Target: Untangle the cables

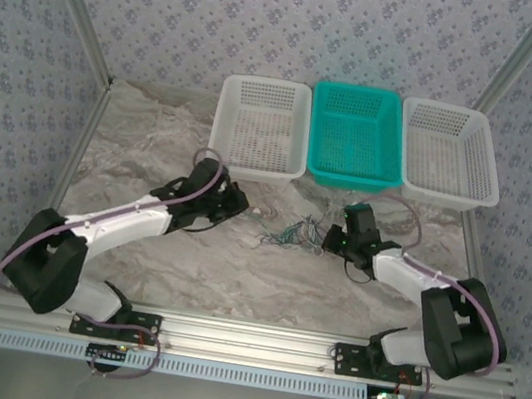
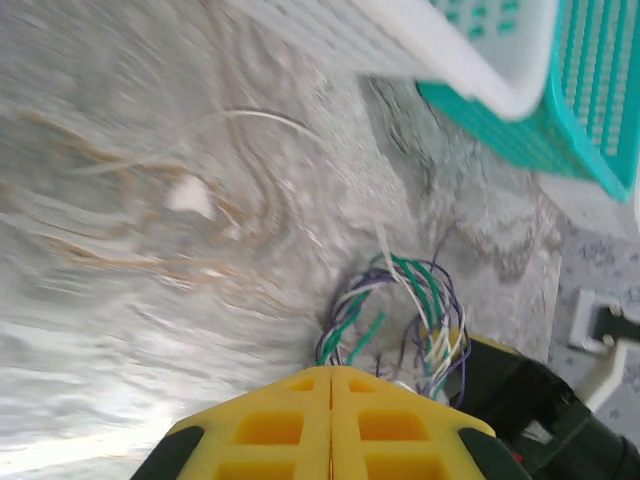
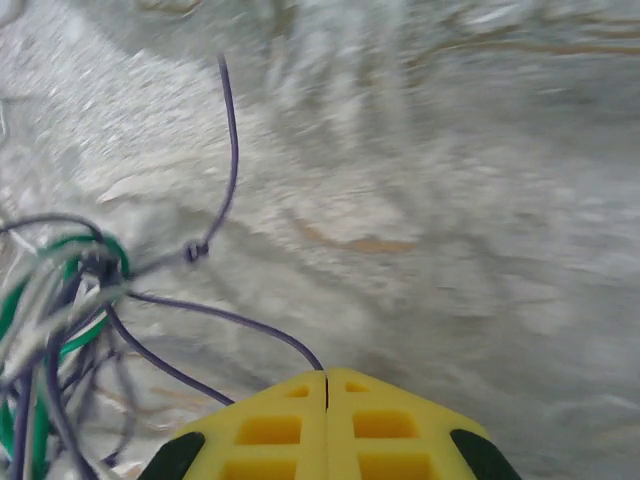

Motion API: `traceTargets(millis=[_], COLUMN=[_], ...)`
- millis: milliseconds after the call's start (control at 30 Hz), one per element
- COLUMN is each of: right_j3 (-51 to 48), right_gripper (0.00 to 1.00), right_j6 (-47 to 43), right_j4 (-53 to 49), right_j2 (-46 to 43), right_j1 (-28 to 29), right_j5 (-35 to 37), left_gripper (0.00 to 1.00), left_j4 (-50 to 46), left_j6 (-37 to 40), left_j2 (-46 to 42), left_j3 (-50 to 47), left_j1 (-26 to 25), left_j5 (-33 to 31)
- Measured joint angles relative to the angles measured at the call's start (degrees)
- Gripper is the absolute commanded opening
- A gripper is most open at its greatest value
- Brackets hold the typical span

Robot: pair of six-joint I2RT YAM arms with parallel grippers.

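Green-purple cables (image 1: 293, 232) blurry, edge-cropped | left pincer (image 2: 331, 370) closed | right pincer (image 3: 325, 375) pinching cables

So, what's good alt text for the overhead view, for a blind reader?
A tangle of thin green, purple and whitish cables lies on a marbled table between the robot's left gripper and right gripper. Behind stand a white basket, a teal basket and another white basket.
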Motion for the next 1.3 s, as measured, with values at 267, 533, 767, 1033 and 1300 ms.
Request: traceTargets(millis=[267, 533, 767, 1033, 1300], right_j3=[-3.5, 4.7, 15.2, 27.8, 30.3], right_gripper=[0.18, 0.74, 0.79, 0.81, 0.62], right_j6=[1.0, -2.8, -5.8, -5.7, -5.7], right_j4=[-2.0, -8.5, -11.9, -16.2, -18.4], right_j2=[-5.2, -11.0, -11.0, 9.7, 23.4], right_j1=[-3.3, 6.4, 14.5, 19.8, 19.8], right_j5=[-0.1, -2.2, -1.5, -1.7, -6.2], left_gripper=[0.0, 0.0, 0.0, 0.0, 0.0], left_j4=[-5.0, -6.8, -7.4, -8.1, -12.8], left_j6=[4.2, 11.4, 15.7, 18.2, 19.0], left_j2=[-10.8, -4.4, -1.4, -1.3, -1.4], left_j3=[-1.7, 0.6, 3.8, 5.0, 5.2], left_j1=[2.5, -3.9, -5.7, -6.6, -6.9], left_j5=[-2.1, -2.7, -3.3, -4.7, -8.7])
